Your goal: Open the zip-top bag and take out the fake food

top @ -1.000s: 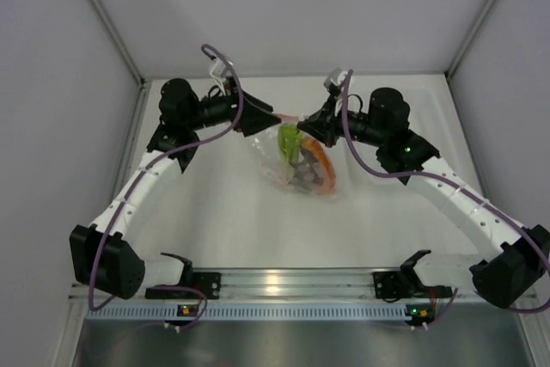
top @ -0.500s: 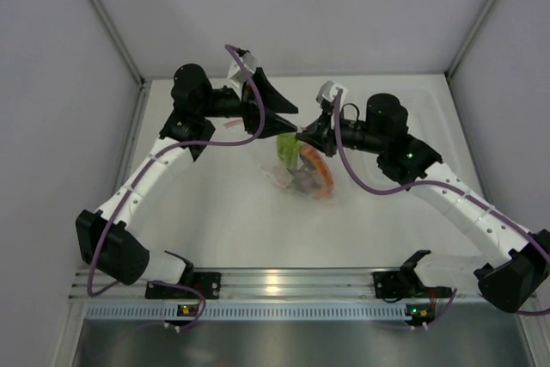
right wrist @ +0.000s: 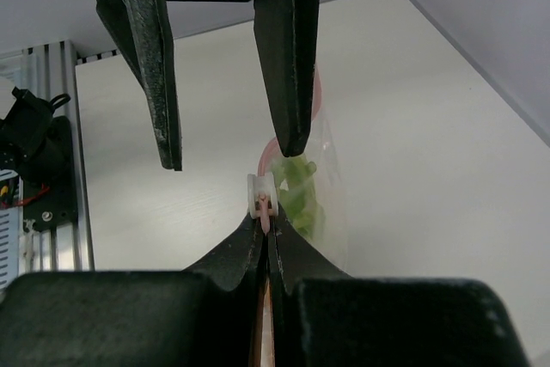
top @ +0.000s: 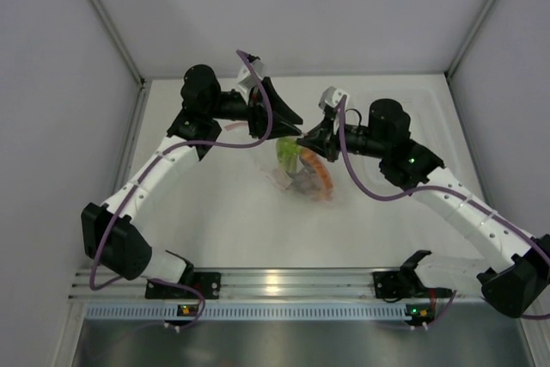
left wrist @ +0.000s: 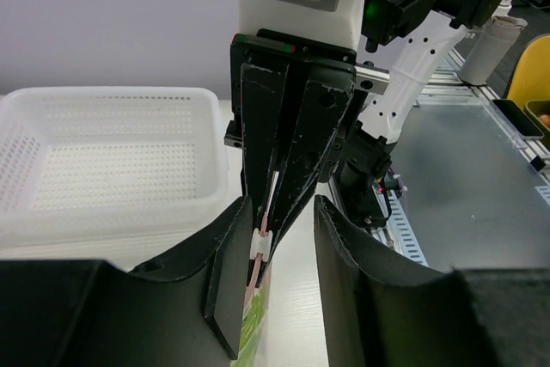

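Observation:
The zip-top bag (top: 301, 174) hangs crinkled below my right gripper (top: 302, 137), which is shut on its pink zip strip (right wrist: 265, 219). The fake food shows through the plastic: a green leek stalk (top: 288, 150), an orange slice (top: 320, 174) and a grey fish (top: 302, 181). A white slider (right wrist: 262, 194) sits on the strip just past the right fingertips. My left gripper (left wrist: 282, 212) faces the right one with its jaws open either side of the slider (left wrist: 260, 247), which lies near its left finger (left wrist: 225, 281). In the right wrist view the left gripper (right wrist: 232, 154) hangs just above the slider.
A white perforated basket (left wrist: 112, 152) stands beyond my left gripper in its wrist view. The metal rail (top: 275, 285) with both arm bases runs along the near edge. Grey walls (top: 292, 6) close in the table at the back and sides.
My left gripper has swung right and turned to face the right gripper, its jaws narrowing around the slider. The right gripper has stayed shut on the zip strip, shifting slightly with the bag.

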`<state>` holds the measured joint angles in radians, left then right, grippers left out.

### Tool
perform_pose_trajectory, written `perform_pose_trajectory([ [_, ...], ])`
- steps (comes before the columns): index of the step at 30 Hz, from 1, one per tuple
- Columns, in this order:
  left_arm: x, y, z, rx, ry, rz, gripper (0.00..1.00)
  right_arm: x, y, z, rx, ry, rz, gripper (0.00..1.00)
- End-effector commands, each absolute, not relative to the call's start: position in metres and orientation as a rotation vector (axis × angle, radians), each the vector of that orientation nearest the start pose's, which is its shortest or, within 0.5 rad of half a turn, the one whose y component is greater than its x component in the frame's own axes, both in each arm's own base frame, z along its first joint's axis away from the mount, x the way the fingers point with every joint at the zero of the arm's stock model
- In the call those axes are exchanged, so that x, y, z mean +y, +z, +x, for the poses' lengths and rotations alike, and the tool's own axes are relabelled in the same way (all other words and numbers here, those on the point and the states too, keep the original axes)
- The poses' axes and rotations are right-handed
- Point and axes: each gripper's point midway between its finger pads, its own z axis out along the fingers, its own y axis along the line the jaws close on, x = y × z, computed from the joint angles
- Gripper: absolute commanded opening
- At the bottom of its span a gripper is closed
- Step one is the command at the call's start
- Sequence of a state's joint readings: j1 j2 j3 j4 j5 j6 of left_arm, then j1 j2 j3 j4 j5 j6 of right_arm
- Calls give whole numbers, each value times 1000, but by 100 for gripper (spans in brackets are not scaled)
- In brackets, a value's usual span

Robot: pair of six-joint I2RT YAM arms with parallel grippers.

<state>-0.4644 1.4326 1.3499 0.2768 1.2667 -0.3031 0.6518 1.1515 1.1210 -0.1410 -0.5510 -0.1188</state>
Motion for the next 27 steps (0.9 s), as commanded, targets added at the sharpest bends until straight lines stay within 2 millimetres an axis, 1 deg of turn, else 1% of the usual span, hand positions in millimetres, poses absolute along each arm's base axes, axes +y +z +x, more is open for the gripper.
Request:
perform_pose_trajectory([
  [1, -312, 396, 238, 1115, -1418, 1276, 40, 299, 350, 233, 1368, 889, -1047, 0],
  [5, -315, 390, 242, 1134, -1431, 1272, 40, 300, 352, 229, 1354, 902, -1055, 0],
  [12, -318, 381, 243, 1149, -1448, 1279, 40, 300, 351, 231, 1362, 902, -1050, 0],
  [13, -318, 380, 243, 1151, -1451, 1281, 38, 300, 352, 232, 1358, 901, -1049, 0],
  [14, -319, 378, 243, 1154, -1456, 1282, 32, 300, 352, 231, 1359, 905, -1048, 0],
  [16, -319, 376, 244, 1160, -1456, 1279, 31, 300, 352, 230, 1358, 906, -1049, 0],
  [17, -319, 375, 244, 1160, -1456, 1281, 27, 300, 352, 231, 1358, 904, -1049, 0],
  [26, -319, 368, 245, 1178, -1458, 1272, 26, 298, 349, 235, 1378, 883, -1026, 0],
  [27, -319, 368, 244, 1177, -1459, 1273, 19, 298, 349, 236, 1379, 883, -1024, 0],
])
